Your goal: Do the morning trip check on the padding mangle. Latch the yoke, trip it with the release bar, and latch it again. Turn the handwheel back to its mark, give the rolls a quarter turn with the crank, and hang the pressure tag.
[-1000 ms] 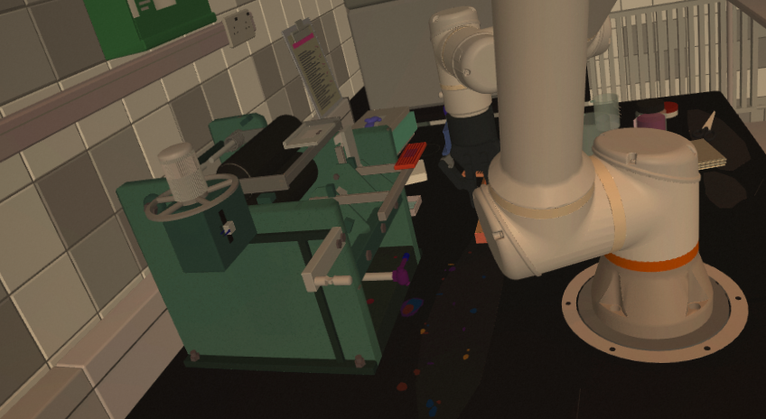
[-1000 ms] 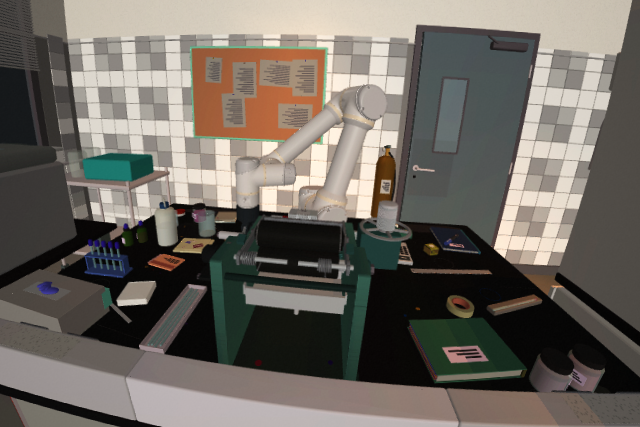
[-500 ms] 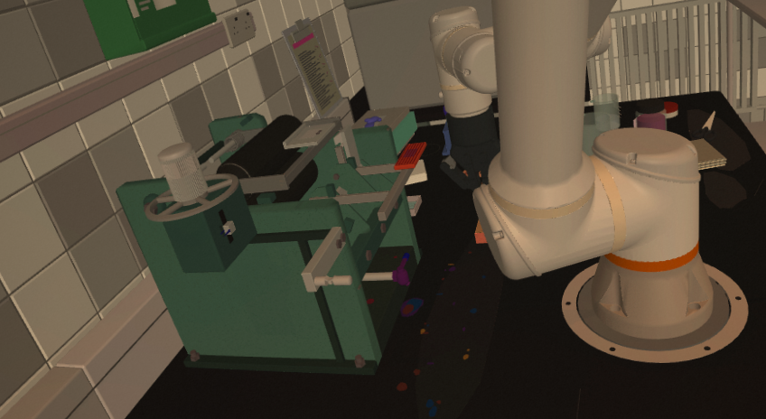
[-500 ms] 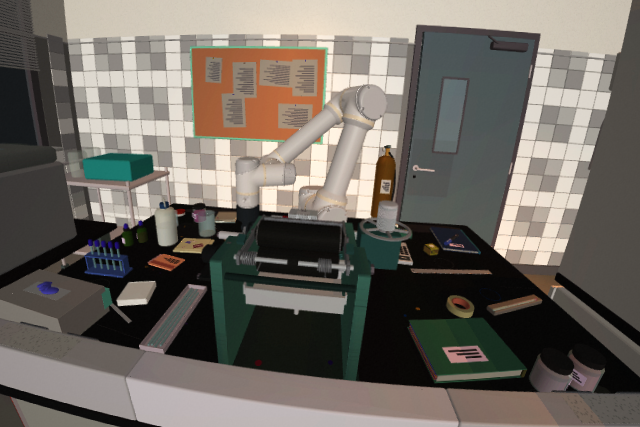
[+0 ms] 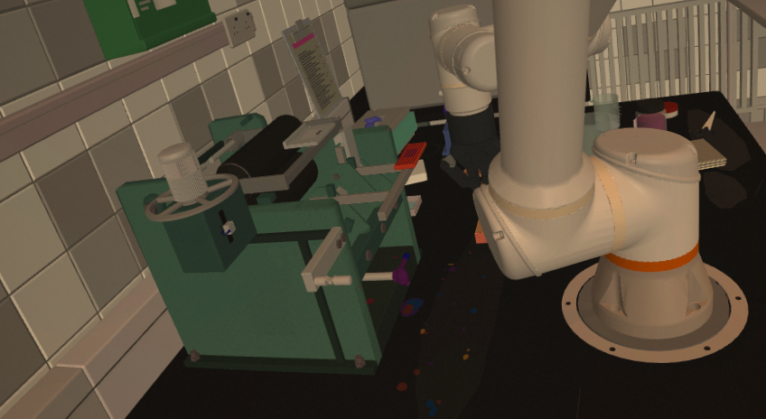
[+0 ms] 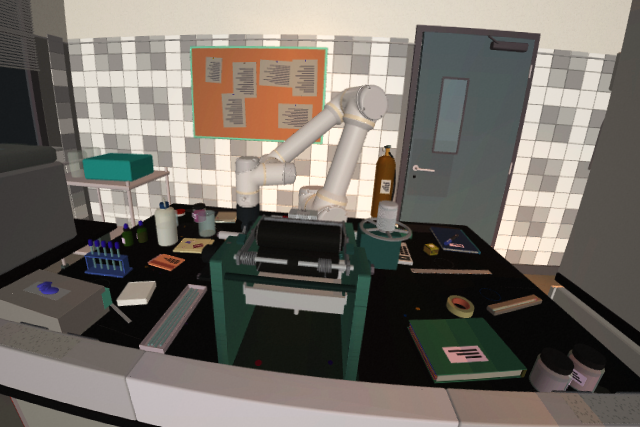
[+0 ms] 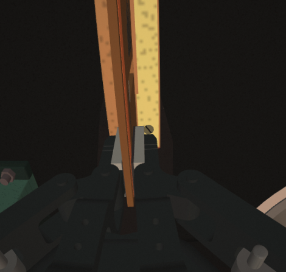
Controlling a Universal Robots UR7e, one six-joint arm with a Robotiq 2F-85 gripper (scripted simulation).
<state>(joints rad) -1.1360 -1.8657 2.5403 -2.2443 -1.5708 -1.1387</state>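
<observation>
The green padding mangle [image 5: 269, 243] stands on the black bench by the tiled wall. Its handwheel [image 5: 191, 196] sits on the near top corner, the crank [image 5: 328, 280] on the front face, and the purple-capped release bar [image 5: 409, 156] juts toward the arm. Past the mangle's far end, low over the bench, my gripper [image 7: 127, 156] is closed on the thin orange pressure tag [image 7: 123, 86], which stands edge-on between the fingers. In the side camera the arm's upright link hides part of the gripper [image 5: 466, 174]. A yellow speckled card [image 7: 147, 62] lies behind the tag.
The robot base [image 5: 653, 286] fills the bench's right side. A grey cabinet [image 5: 398, 44] stands behind the mangle. A test tube rack [image 6: 107, 257], bottles [image 6: 166, 225], a green book [image 6: 465, 350], a tape roll [image 6: 460, 305] and jars [image 6: 566, 368] lie around the bench.
</observation>
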